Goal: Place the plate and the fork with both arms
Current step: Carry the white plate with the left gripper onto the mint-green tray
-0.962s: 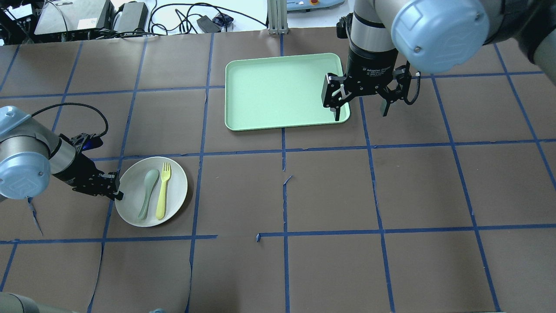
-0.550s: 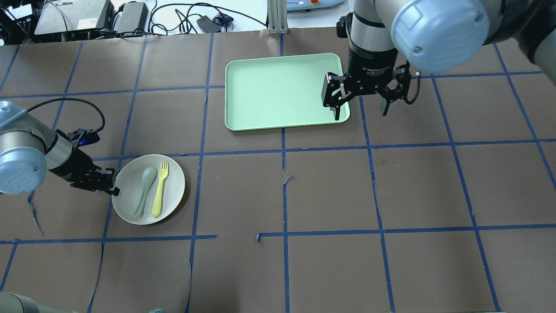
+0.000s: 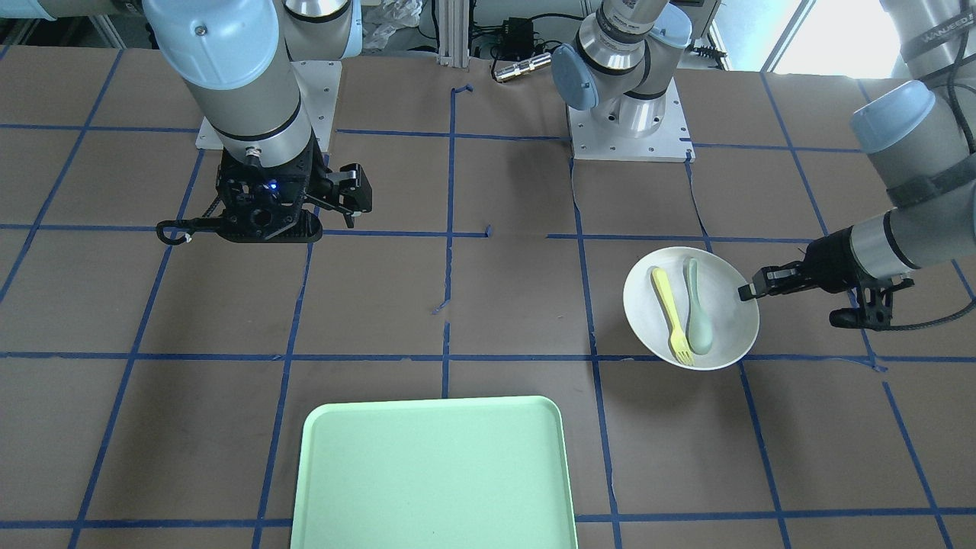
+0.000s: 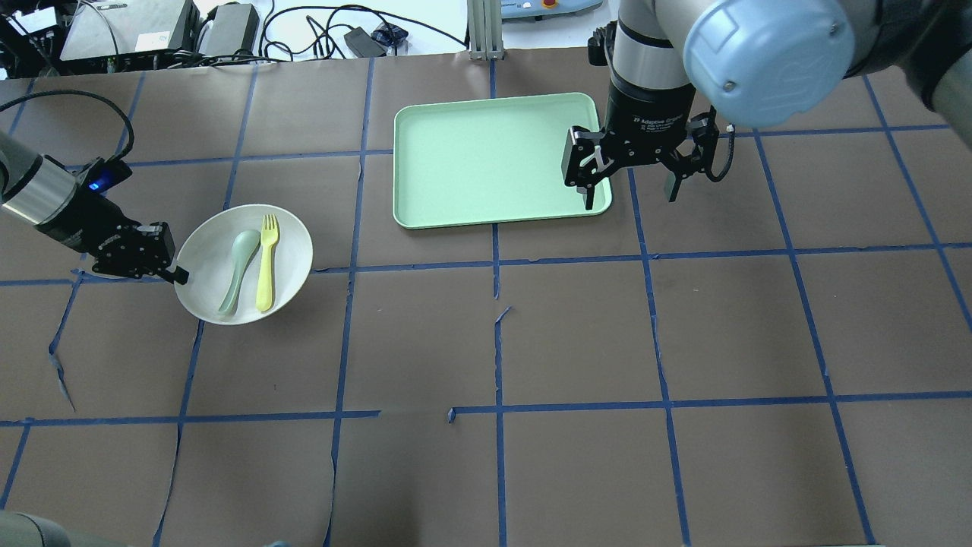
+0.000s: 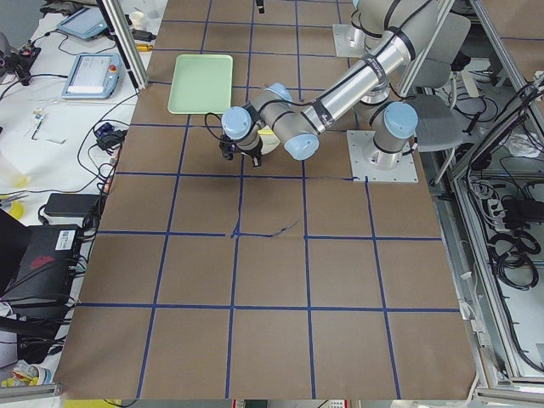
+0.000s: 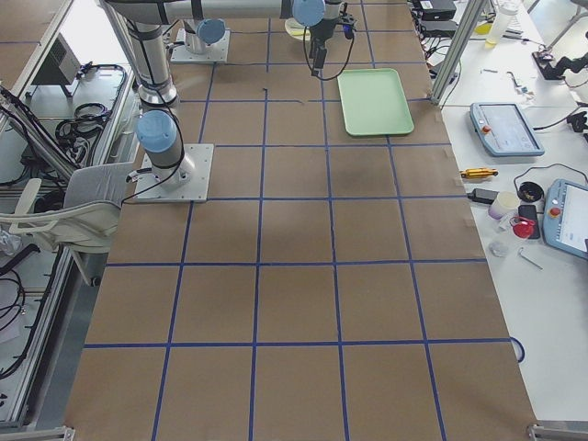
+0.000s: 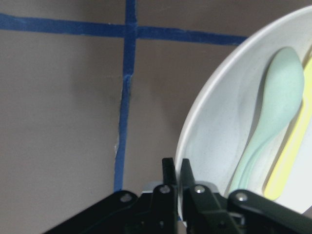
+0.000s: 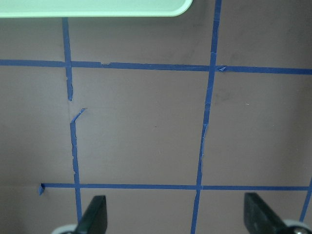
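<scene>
Overhead exterior view is showing the left gripper point(image 4: 181, 275) pinching the rim of the plate point(image 4: 292, 228). The left wrist view is confirming this: the two fingers point(image 7: 168, 171) are pressed together on the plate's edge, one on each face of the rim. The plate is reaching straight out from the fingertips and seems to be tilting a little. A faint shadow is falling on the table point(image 4: 577, 342) beside it, though I cannot tell for sure whether it is hanging clear of the surface.

The spoon point(image 4: 237, 262) is lying in the plate on the side nearer the fingers. The fork point(image 4: 266, 262) is lying just beyond it, on the side farther from the fingers. The two are resting side by side, running crosswise to the gripper's reach.

The right gripper point(image 4: 630, 196) is hanging with its fingers pointing down and spread wide, gripping nothing. Its wrist view is looking down between the fingers at bare table crossed by blue tape lines. The tray point(image 8: 97, 7) is lying ahead of this gripper, with only one edge showing at the top of that view. The plate and fork are sitting well apart from the right gripper, off to its side.
</scene>
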`<action>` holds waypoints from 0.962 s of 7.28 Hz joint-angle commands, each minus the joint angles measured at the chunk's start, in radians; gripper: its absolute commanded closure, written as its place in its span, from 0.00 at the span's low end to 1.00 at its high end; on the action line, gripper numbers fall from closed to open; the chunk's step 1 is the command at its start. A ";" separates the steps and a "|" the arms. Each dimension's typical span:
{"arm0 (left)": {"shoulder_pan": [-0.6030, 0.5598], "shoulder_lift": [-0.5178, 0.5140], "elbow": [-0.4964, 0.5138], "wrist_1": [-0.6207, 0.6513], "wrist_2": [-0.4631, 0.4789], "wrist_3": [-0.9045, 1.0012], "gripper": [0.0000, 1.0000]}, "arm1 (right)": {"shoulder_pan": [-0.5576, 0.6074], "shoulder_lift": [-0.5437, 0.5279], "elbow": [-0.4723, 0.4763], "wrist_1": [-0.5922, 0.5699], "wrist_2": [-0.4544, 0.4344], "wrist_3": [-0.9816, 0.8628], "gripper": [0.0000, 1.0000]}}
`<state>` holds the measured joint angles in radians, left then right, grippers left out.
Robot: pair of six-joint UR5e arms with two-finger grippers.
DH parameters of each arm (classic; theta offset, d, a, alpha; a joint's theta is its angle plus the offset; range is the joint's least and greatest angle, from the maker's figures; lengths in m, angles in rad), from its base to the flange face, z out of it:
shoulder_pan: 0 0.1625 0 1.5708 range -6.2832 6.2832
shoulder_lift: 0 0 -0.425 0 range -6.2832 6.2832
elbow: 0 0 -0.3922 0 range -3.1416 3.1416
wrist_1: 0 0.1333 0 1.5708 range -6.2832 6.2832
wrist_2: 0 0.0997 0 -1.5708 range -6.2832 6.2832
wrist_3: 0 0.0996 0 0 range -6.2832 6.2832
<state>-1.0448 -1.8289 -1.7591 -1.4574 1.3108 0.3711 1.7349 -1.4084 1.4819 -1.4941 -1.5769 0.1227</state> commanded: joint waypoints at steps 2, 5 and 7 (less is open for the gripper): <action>-0.315 -0.091 0.179 0.077 -0.111 -0.382 1.00 | 0.000 0.000 0.001 0.003 -0.002 0.000 0.00; -0.467 -0.318 0.338 0.286 -0.162 -0.539 1.00 | 0.000 -0.001 0.001 0.005 0.000 0.000 0.00; -0.521 -0.439 0.464 0.293 -0.162 -0.627 1.00 | 0.000 -0.001 0.001 0.006 0.000 0.000 0.00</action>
<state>-1.5299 -2.1883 -1.3784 -1.1806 1.1517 -0.1908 1.7349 -1.4095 1.4833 -1.4889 -1.5770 0.1227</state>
